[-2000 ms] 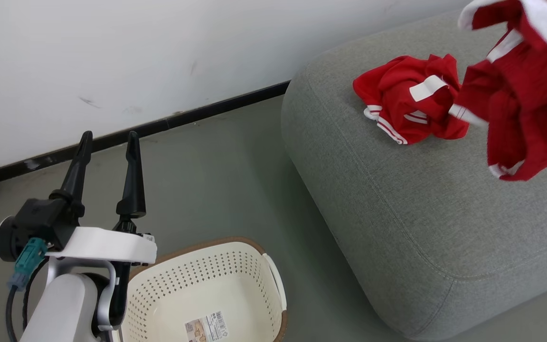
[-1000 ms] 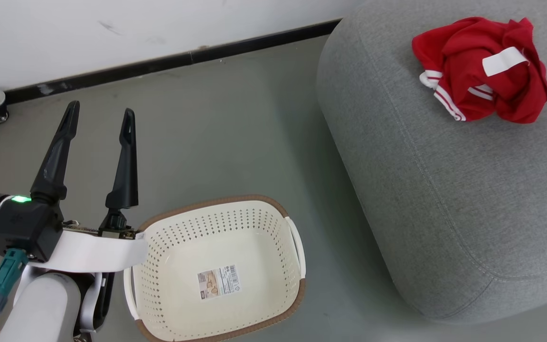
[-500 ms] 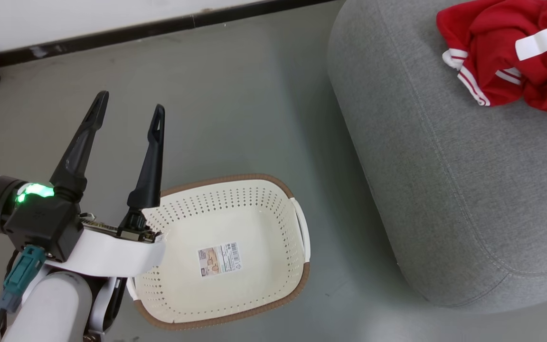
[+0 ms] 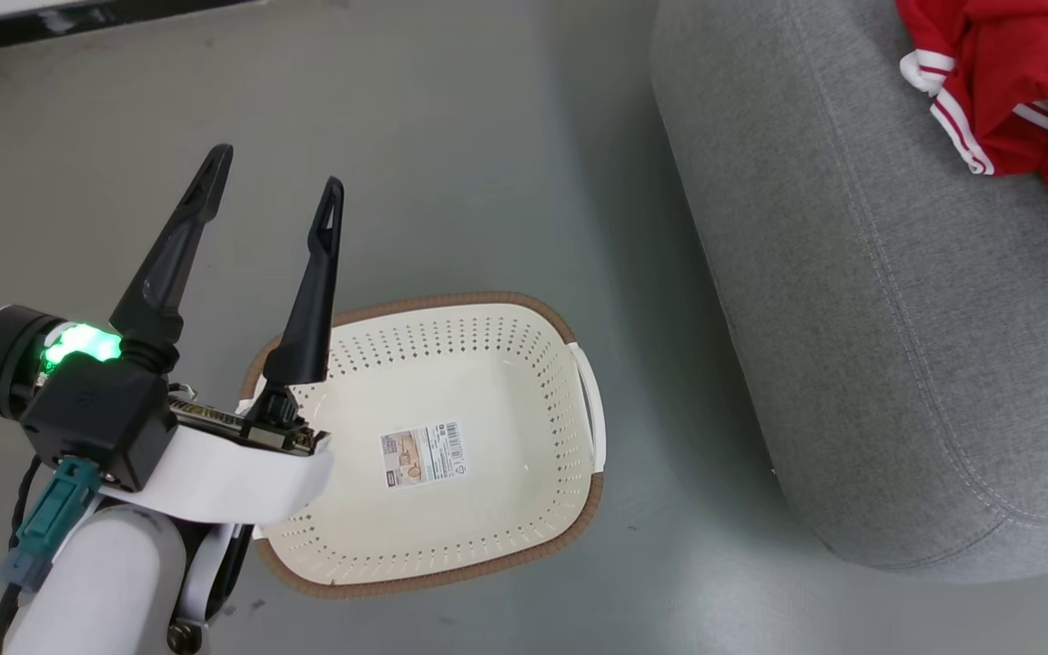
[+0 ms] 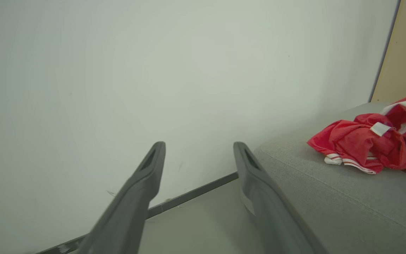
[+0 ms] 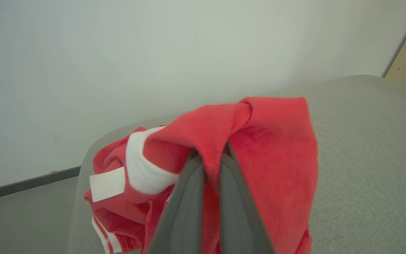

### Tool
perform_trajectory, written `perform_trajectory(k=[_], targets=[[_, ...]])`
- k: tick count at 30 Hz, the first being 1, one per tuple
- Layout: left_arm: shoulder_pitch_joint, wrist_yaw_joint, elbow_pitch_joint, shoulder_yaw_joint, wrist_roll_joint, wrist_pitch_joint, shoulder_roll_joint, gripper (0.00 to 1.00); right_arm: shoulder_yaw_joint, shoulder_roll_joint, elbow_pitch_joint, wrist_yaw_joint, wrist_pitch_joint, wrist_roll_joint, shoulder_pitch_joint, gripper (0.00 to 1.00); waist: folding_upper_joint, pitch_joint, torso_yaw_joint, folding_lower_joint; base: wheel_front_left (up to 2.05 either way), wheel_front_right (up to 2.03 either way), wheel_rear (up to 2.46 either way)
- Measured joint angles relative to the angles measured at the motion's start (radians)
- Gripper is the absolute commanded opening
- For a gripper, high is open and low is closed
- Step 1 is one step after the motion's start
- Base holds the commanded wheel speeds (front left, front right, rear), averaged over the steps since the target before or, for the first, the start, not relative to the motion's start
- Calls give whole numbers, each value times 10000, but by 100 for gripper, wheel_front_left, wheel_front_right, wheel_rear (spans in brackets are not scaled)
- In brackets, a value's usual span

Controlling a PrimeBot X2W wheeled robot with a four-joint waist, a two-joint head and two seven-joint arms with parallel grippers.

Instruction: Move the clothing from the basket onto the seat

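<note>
- Our left hand (image 4: 276,168) hangs over the floor (image 4: 488,109), at the left rim of the basket (image 4: 538,391). One finger crosses that rim in the head view.
- Its two dark fingers are spread wide with nothing between them. In the left wrist view the left hand (image 5: 199,145) points at the wall (image 5: 153,70).
- The basket stands on the floor, apart from the seat (image 4: 851,318), with a barcode sticker (image 4: 422,455) on its bottom.
- The clothing (image 4: 1006,82) lies bunched on the seat, toward its wall-side edge and well apart from the left hand.
- From the left wrist, the clothing (image 5: 361,144) sits to the right on the seat (image 5: 330,197), beyond the fingers.
- Our right hand (image 6: 210,157) is closed tight, and a fold of the clothing (image 6: 273,141) is pinched between its fingers and draped over their tips.
- More red cloth with a white tag (image 6: 107,183) lies crumpled just left of and below that hand, near the corner of the seat (image 6: 365,148).
- We cannot tell whether the pinched piece touches the seat.
</note>
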Motion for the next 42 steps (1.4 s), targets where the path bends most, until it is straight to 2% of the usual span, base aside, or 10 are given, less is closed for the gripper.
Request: perform_trajectory(k=[18,19,20,21,22,23,24,25,26,42], targets=[[-338,0,198,69,0,-105,-46,100,385,848,721,0,-430,-73,190,0,0,413,-93,0,0,0,0],[-338,0,219,67,0,-113,-59,100,416,897,780,0,-430,-73,191,7,0,398,-115,0,0,0,0],[-338,0,240,67,0,-117,-71,100,477,915,813,0,-430,-73,189,26,0,381,-137,0,0,0,0],[-338,0,284,67,-2,-121,-75,100,529,917,838,0,-430,-73,189,40,0,363,-159,0,0,0,0],[-338,0,337,65,-2,-182,-79,100,554,917,872,0,-428,-71,189,50,0,344,-179,0,0,0,0],[-338,0,383,65,-2,-205,-86,100,591,915,903,0,-424,-71,190,50,0,324,-200,0,0,0,0],[-338,0,428,63,-4,-215,-98,100,617,913,918,0,-424,-71,191,73,0,304,-220,0,0,0,0],[-338,0,470,59,-8,-276,-107,100,629,913,922,0,-424,-71,191,90,0,281,-240,1,0,0,0],[-338,0,499,59,-19,-293,-121,100,642,909,924,0,-422,-71,191,100,0,258,-258,0,0,0,0],[-334,2,1110,94,-199,-732,-407,100,966,821,757,0,-311,58,686,100,0,-243,-474,0,0,0,0]])
